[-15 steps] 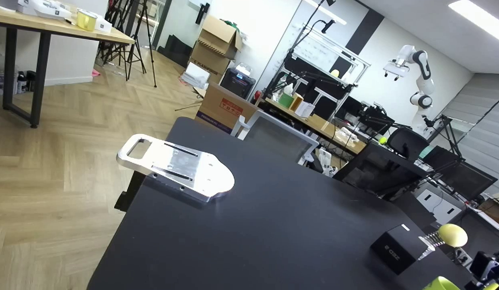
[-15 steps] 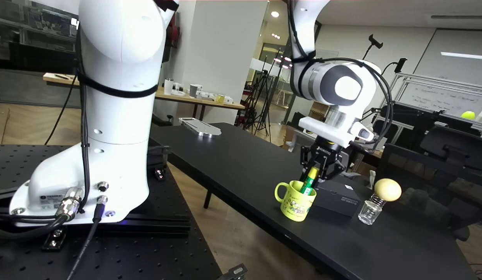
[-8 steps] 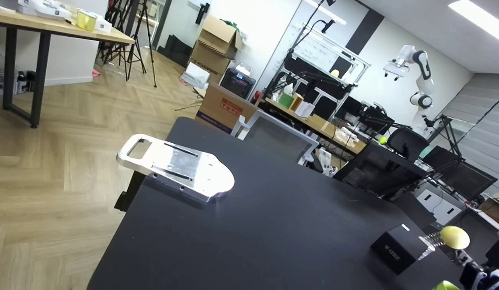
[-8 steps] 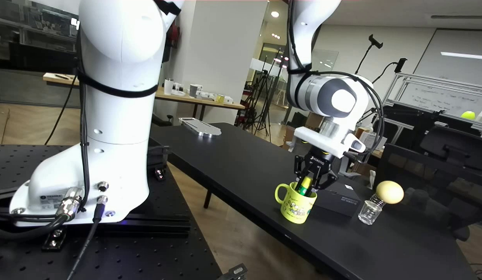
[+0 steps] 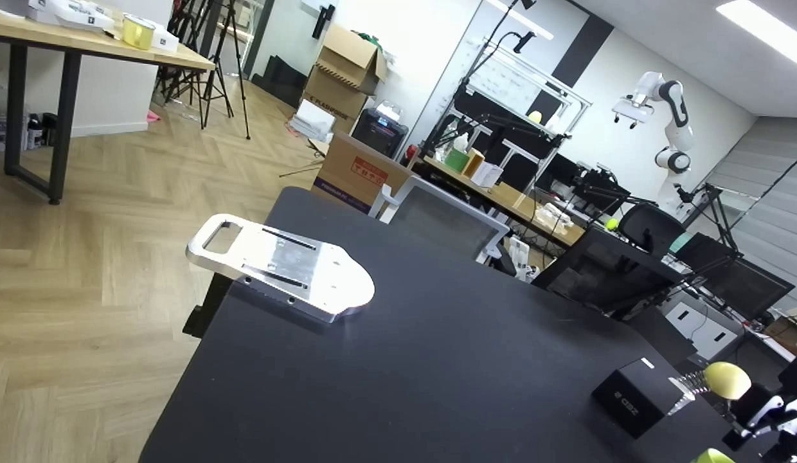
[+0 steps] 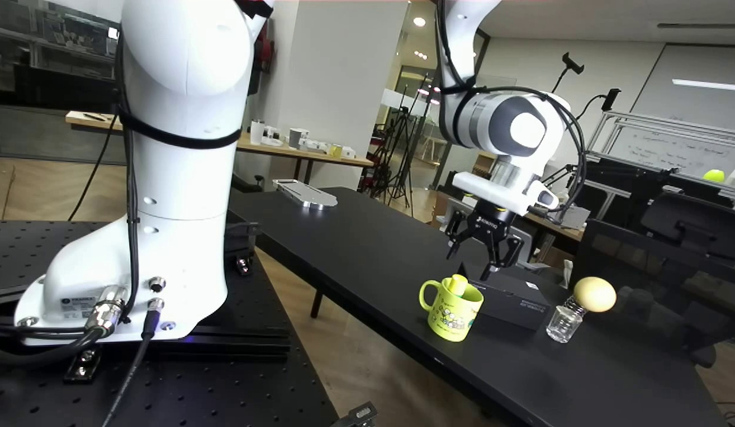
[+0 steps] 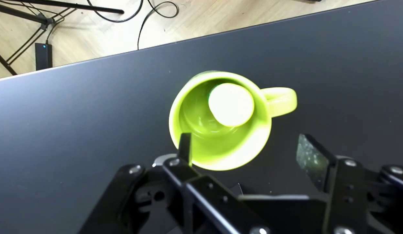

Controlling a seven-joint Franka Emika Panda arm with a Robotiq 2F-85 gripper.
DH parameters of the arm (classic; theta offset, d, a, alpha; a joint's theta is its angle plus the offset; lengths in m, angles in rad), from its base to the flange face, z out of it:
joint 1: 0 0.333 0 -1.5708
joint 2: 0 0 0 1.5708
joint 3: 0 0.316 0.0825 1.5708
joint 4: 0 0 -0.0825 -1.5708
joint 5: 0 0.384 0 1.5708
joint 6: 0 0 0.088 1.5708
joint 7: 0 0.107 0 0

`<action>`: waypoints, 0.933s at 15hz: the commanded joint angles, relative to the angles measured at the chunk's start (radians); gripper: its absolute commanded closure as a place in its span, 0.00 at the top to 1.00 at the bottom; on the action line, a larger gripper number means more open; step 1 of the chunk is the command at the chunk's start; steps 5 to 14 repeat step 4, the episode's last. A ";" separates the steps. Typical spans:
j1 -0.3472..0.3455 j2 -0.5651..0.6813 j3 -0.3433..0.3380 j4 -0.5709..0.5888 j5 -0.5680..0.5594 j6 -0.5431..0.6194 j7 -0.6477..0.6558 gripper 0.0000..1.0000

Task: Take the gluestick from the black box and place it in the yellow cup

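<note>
Wrist view: inside the glossy lime-yellow handled cup (image 7: 214, 143), the yellow-capped cylindrical gluestick (image 7: 231, 104) shows just a washed-out end (its lower body hidden); above the cup, black jaws stand wide apart.

The claw (image 6: 469, 263) carries ROBOTIQ on its black body. Near the claw, the black box (image 5: 630, 400) reads ZED 2, upside down. Well apart from it, a brown carton (image 5: 334, 96) reads FLASHFORGE, another carton (image 5: 355, 166) PREMIUM PC; far beyond it, handwriting on the whiteboard (image 6: 678, 149) is too small to be sure of.

Herringbone floor (image 5: 116, 270), white wall (image 5: 414, 58), ceiling light (image 5: 768, 32)
</note>
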 commanded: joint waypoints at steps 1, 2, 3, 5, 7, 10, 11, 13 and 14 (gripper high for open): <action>0.015 -0.110 -0.008 -0.006 -0.049 -0.129 0.075 1.00; 0.020 -0.129 -0.014 0.000 -0.078 -0.199 0.096 1.00; 0.004 -0.078 0.000 0.003 -0.033 -0.117 0.030 1.00; 0.007 -0.101 -0.002 0.003 -0.046 -0.159 0.042 1.00; 0.007 -0.101 -0.002 0.003 -0.046 -0.159 0.042 1.00; 0.007 -0.101 -0.002 0.003 -0.046 -0.159 0.042 1.00; 0.007 -0.101 -0.002 0.003 -0.046 -0.159 0.042 1.00; 0.007 -0.101 -0.002 0.003 -0.046 -0.159 0.042 1.00; 0.007 -0.101 -0.002 0.003 -0.046 -0.159 0.042 1.00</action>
